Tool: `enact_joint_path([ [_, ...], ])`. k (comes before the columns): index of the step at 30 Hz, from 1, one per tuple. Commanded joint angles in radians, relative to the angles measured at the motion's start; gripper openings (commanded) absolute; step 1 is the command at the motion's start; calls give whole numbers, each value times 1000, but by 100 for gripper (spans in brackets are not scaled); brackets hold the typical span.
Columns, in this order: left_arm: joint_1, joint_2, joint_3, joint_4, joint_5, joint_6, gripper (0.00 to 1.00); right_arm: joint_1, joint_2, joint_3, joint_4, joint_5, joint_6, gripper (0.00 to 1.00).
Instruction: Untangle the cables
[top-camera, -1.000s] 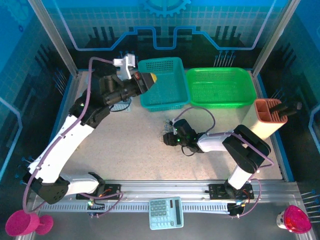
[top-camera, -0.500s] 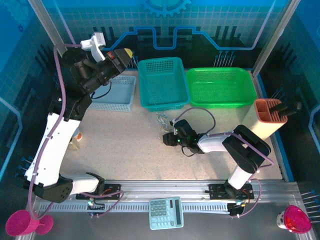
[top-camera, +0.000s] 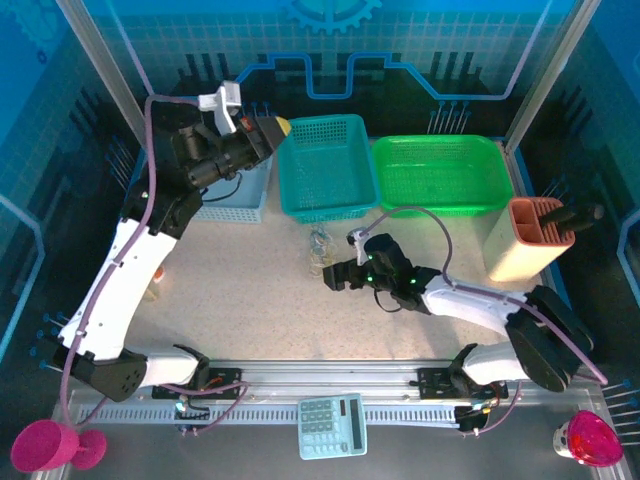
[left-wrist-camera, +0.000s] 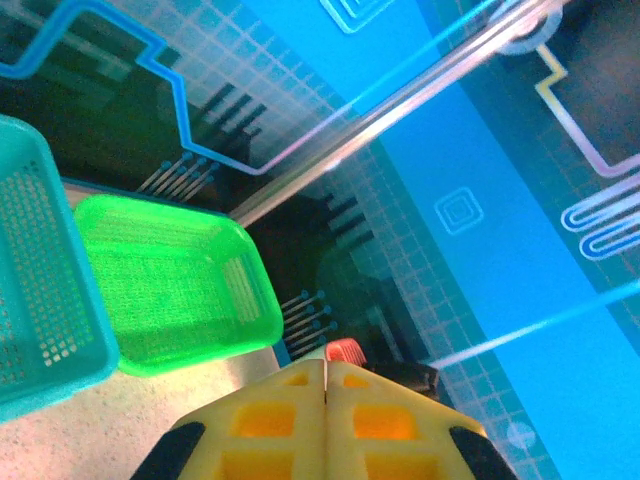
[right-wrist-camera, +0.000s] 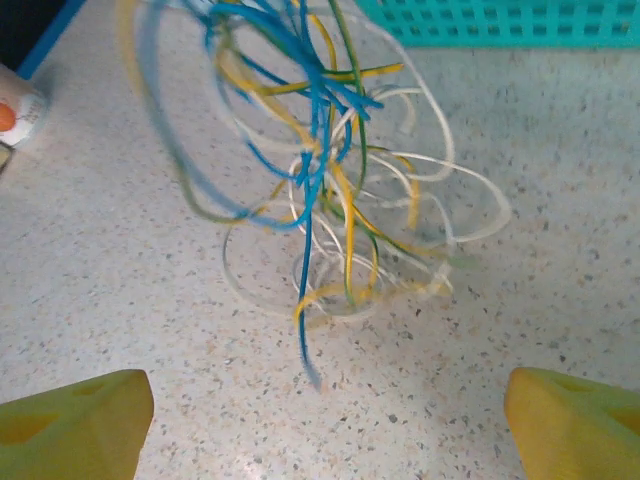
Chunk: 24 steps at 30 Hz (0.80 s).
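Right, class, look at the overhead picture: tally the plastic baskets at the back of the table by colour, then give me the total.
Teal basket: 1
Green basket: 1
Pale blue basket, partly behind the left arm: 1
Total: 3

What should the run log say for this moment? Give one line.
left fingers: shut, by teal basket | right fingers: open, facing cables | cables: tangled bunch hanging from left fingers
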Motion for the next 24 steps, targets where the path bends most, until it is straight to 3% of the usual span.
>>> enact_joint_path([
  [1, -35, -2, 7, 46, 45, -14, 0, 9, -51, 55, -94, 10, -59, 94],
  [6, -74, 6, 23, 41, 39, -10, 0, 9, -49, 154, -99, 1, -89, 95],
  [17, -135, 12, 51, 52, 4, -17, 0, 18, 155, 333, 74, -4, -64, 92],
  [19, -145, 12, 57, 58, -1, -21, 0, 18, 197, 342, 110, -10, -58, 87],
  [24, -156, 21, 93, 58, -20, -25, 0, 8, 275, 296, 233, 14, -18, 51],
])
